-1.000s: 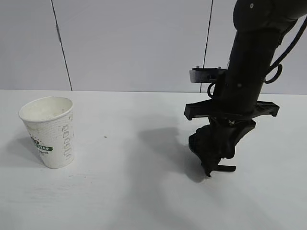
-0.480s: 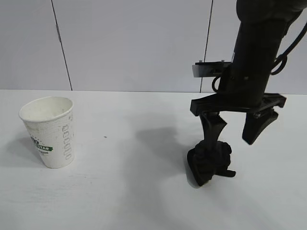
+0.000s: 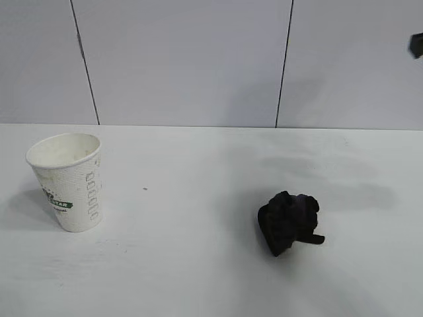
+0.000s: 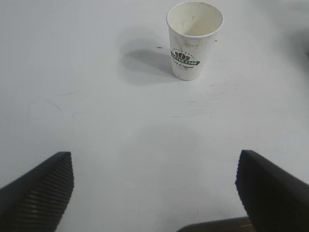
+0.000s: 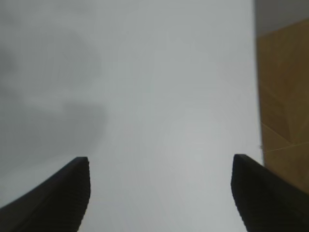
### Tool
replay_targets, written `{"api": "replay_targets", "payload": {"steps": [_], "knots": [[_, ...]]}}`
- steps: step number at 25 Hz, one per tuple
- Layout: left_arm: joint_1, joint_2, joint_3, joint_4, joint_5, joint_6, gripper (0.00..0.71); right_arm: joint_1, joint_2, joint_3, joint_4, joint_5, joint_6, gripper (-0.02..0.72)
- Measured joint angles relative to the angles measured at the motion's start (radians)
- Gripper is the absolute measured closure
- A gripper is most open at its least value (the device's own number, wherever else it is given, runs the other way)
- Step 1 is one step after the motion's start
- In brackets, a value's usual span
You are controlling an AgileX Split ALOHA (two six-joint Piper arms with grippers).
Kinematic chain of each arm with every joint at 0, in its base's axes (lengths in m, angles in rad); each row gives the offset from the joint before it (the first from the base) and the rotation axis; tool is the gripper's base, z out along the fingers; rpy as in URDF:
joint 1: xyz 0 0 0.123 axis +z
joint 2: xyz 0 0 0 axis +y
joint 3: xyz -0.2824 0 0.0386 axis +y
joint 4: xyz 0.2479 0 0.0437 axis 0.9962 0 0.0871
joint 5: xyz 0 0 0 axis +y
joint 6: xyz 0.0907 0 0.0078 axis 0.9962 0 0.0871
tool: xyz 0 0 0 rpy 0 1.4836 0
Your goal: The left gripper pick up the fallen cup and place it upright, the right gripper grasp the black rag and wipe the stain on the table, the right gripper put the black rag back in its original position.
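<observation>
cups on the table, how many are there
1. The cup stands upright at the left side of the table in the exterior view, well apart from the crumpled black rag to its right. No other cup shows.

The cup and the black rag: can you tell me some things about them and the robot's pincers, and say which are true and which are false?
1. The cup is standing upright on the table. True.
2. The black rag is inside the cup. False: it lies crumpled on the table, well apart from the cup.
3. The right pincer is gripping the rag. False: its fingers are spread with nothing between them.
4. The left pincer is open and not touching the cup. True.
5. The cup is full of juice. False: no liquid shows inside it, only faint marks.
</observation>
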Motion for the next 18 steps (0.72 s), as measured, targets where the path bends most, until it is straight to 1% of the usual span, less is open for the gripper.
{"api": "replay_targets", "payload": {"steps": [2,5,7,10,11,13,15,18], "knots": [[0.0,0.0,0.0,0.0,0.0,0.0,0.056,-0.083,-0.075,0.0,0.025,0.004,-0.006,0.147],[0.0,0.0,0.0,0.0,-0.001,0.0,0.056,-0.13,-0.222,0.0,0.087,0.01,-0.043,0.147],[0.0,0.0,0.0,0.0,-0.001,0.0,0.056,-0.122,-0.348,0.0,0.152,0.011,-0.089,0.147],[0.0,0.0,0.0,0.0,-0.001,0.0,0.056,-0.076,-0.55,0.0,0.249,0.016,-0.172,0.147],[0.0,0.0,0.0,0.0,-0.001,0.0,0.056,-0.058,-0.624,0.0,0.277,0.018,-0.206,0.147],[0.0,0.0,0.0,0.0,-0.001,0.0,0.056,-0.032,-0.759,0.0,0.327,0.025,-0.245,0.147],[0.0,0.0,0.0,0.0,-0.001,0.0,0.056,-0.021,-0.903,-0.001,0.36,0.038,-0.259,0.147],[0.0,0.0,0.0,0.0,-0.001,0.0,0.056,-0.019,-1.084,0.003,0.384,0.084,-0.268,0.147]]}}
